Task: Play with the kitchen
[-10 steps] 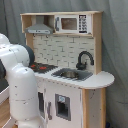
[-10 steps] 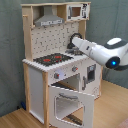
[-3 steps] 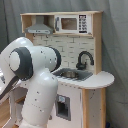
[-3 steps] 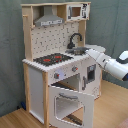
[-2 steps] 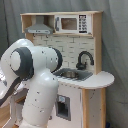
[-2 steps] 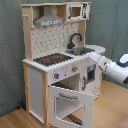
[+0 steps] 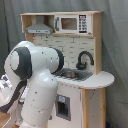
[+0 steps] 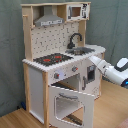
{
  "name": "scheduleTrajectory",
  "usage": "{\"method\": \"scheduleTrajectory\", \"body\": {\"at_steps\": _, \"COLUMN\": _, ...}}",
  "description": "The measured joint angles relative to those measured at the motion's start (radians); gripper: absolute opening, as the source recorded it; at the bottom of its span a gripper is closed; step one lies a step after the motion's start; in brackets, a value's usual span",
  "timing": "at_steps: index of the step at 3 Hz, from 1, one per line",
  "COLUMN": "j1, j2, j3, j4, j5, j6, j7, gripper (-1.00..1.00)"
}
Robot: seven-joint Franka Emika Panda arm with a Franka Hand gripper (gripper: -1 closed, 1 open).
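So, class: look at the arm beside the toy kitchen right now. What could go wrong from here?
1. The oven door stands open, and the arm is close to the kitchen front just above it. A downward sweep might strike or strain the door.
2. In the first exterior view the arm's bulk blocks the stovetop side, so contact there might go unseen.
3. The faucet stands up from the counter and could be snagged.
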Motion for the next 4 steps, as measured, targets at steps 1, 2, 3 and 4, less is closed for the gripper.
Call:
{"method": "scheduleTrajectory", "body": {"at_steps": 1, "j1": -0.036, "j2": -0.005, "j3": -0.023, "j4": -0.015, "j5": -0.010, "j6": 0.013, "j7": 0.091, "gripper": 1.00}}
{"method": "scheduleTrajectory", "body": {"at_steps": 2, "j1": -0.047, "j2": -0.026, "j3": -0.052, "j4": -0.021, "j5": -0.011, "j6": 0.042, "j7": 0.200, "gripper": 1.00}}
{"method": "scheduleTrajectory", "body": {"at_steps": 3, "j1": -0.047, "j2": -0.054, "j3": -0.076, "j4": -0.020, "j5": -0.014, "j6": 0.079, "j7": 0.300, "gripper": 1.00}}
{"method": "scheduleTrajectory", "body": {"at_steps": 4, "j1": -0.047, "j2": -0.086, "j3": -0.094, "j4": -0.019, "j5": -0.028, "j6": 0.121, "j7": 0.402, "gripper": 1.00}}
